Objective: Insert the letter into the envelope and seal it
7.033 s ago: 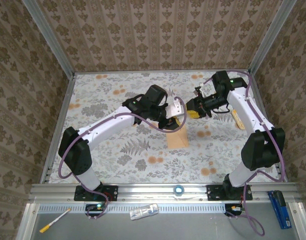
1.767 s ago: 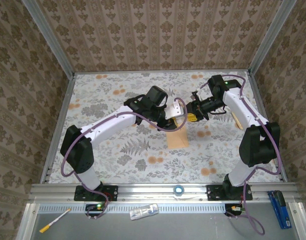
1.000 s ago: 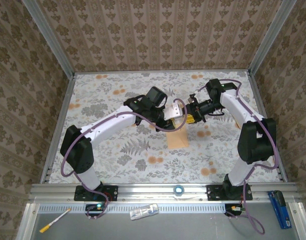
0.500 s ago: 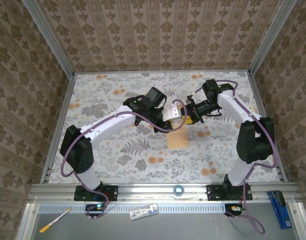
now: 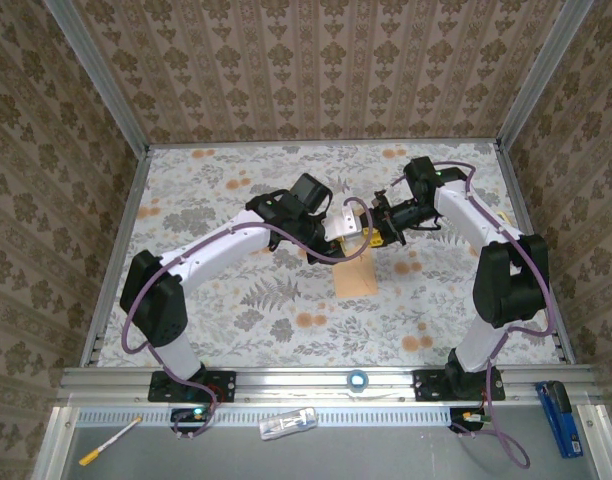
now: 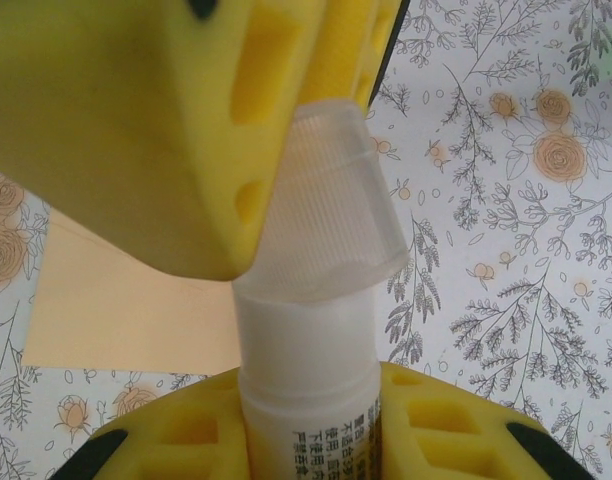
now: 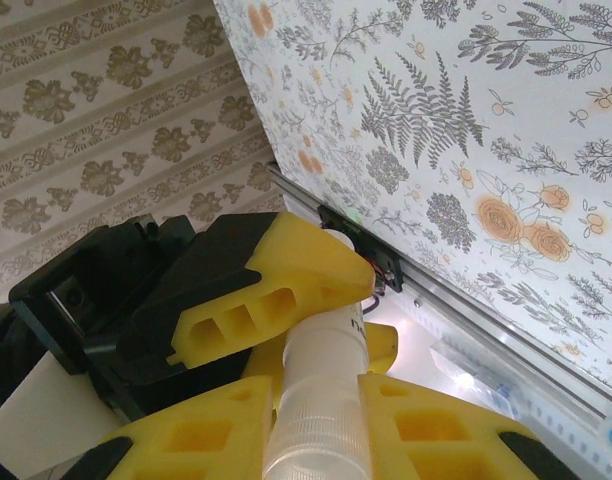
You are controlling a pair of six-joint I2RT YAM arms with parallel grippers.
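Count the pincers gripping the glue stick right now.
2. The left pincer clamps the glue stick by its tube. The right pincer is closed on its cap, facing the left one.

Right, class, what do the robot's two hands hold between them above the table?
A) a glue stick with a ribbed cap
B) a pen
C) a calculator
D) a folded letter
A: the left hand grips the body of the white glue stick while the right hand clamps its ribbed cap.
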